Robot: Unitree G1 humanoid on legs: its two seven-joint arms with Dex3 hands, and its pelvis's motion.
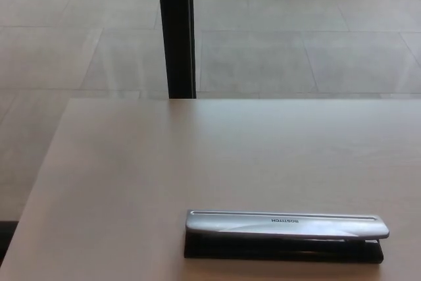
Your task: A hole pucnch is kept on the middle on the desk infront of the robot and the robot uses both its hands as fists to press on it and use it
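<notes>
A long hole punch (286, 233) lies on the light wooden desk (164, 169), near the front edge and right of the middle. It has a silver top lever with small dark lettering and a black base beneath. It lies lengthwise from left to right. Neither of my hands nor any arm shows in the head view.
A black vertical post (176, 31) stands behind the desk's far edge, left of centre. A grey tiled floor (296, 37) stretches beyond and to the left of the desk. The desk's left edge slants from the far corner toward the lower left.
</notes>
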